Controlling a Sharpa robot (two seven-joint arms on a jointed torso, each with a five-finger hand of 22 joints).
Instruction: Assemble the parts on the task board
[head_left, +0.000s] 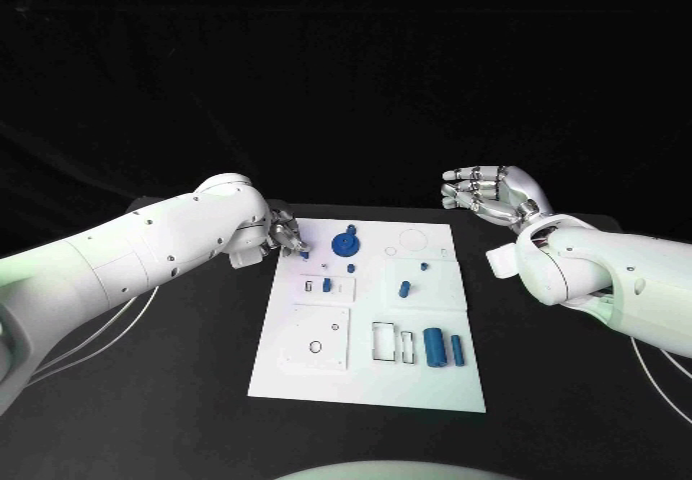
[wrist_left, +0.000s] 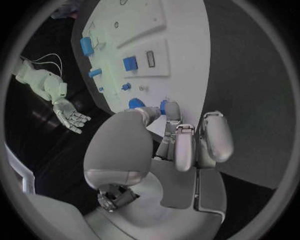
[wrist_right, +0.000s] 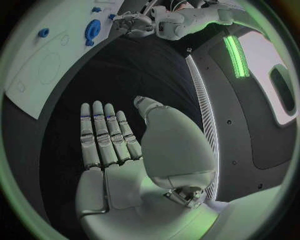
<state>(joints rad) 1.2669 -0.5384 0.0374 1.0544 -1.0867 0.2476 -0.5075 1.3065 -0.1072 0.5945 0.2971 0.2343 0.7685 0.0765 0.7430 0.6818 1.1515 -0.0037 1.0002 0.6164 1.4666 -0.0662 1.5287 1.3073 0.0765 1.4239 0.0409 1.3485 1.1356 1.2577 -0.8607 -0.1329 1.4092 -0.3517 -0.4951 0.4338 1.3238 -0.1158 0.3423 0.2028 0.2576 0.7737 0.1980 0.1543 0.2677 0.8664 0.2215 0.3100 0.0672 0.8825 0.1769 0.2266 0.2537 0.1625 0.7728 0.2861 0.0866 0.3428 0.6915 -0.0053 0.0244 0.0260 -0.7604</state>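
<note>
A black surface (head_left: 173, 400) carries the white task board (head_left: 368, 380). Its far left corner is touched by the left hand (head_left: 286, 238), apparently pinching a small blue part (wrist_left: 164, 106). The right hand (head_left: 490, 192) is held spread and empty beyond the board's right side.

Left robot hand (head_left: 284, 238) fingers curled; right robot hand (head_left: 490, 192) spread, empty.
</note>
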